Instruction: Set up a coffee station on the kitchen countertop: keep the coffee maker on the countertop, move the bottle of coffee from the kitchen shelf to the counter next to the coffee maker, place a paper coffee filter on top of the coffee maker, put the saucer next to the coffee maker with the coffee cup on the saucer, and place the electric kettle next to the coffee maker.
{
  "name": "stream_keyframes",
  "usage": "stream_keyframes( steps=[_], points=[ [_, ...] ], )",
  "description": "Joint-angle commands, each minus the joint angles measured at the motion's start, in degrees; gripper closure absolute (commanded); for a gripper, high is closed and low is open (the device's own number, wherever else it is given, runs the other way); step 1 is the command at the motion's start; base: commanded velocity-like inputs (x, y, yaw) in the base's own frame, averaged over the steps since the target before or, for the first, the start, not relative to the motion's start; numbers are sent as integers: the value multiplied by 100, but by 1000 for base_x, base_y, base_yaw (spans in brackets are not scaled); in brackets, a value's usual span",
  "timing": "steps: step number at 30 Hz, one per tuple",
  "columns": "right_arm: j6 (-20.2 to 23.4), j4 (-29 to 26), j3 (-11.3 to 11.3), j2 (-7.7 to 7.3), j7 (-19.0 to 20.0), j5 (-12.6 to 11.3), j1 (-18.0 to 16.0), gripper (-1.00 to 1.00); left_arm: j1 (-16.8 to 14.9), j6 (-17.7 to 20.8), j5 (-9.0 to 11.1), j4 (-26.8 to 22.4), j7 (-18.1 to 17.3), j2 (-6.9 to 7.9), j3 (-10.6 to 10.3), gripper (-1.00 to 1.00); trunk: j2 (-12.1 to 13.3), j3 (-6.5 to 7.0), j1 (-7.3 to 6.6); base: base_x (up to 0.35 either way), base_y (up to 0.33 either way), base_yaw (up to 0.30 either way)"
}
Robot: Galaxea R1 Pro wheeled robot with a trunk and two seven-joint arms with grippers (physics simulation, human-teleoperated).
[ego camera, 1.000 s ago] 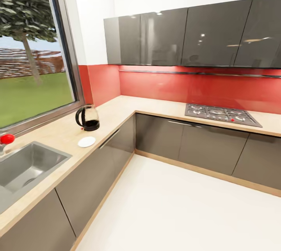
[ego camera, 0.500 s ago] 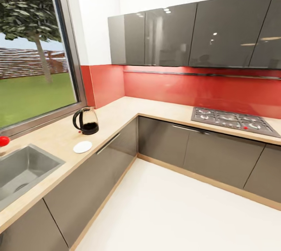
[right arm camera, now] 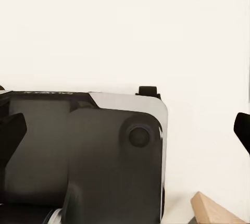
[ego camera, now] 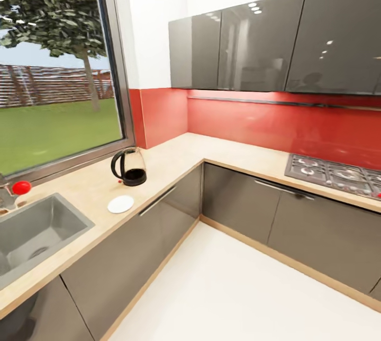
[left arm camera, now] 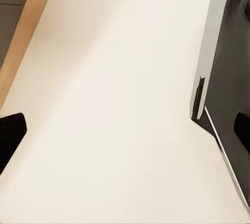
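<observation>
1. My main worry is the route: the coffee maker, the bottle of coffee, the cup and the kitchen shelf are nowhere in my head view, so if I commit to a reach from here I would be guessing. I judge the task barely under way.
2. The electric kettle [ego camera: 129, 167] stands upright on the countertop [ego camera: 174, 155] under the window [ego camera: 53, 71], and the saucer [ego camera: 120, 204] lies flat just in front of it, close to the counter's front edge. A careless sweep of an arm could push the saucer off that edge.
3. The sink [ego camera: 32, 230] sits near the saucer, with a red knob [ego camera: 21, 187] behind it; a nudged dish could slide into the basin.
4. The stove [ego camera: 338, 171] is well apart on the other run of the L.
5. Both wrist views look down on pale floor and the robot's own dark base, so I take the arms as hanging low.
6. Left pincer: I see dark finger tips at opposite edges of its view, so I read it as spread apart, gripping and touching nothing.
7. Right pincer: the same, tips wide at both edges, nothing between them.
</observation>
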Motion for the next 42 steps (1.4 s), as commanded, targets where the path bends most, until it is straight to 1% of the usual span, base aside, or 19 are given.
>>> stream_keyframes(
  steps=[1, 16, 21, 42],
  points=[
    [25, -10, 45, -7, 13, -59, -1, -100, 5, 21, -29, -18, 4, -4, 24, -100, -6, -6, 5, 249, -176, 278],
    [25, -10, 45, -8, 13, -59, -1, -100, 5, 21, -22, -18, 4, -4, 30, -100, -6, -6, 5, 243, -172, 278],
    [25, -10, 45, -7, 15, -59, -1, -100, 5, 21, -22, -18, 4, -4, 32, -100, -6, -6, 5, 182, -79, 278],
    [33, -10, 47, -5, 17, -62, -1, -100, 5, 29, -22, -19, 1, -12, 33, -100, -6, -6, 5, 16, -3, 278]
  ],
)
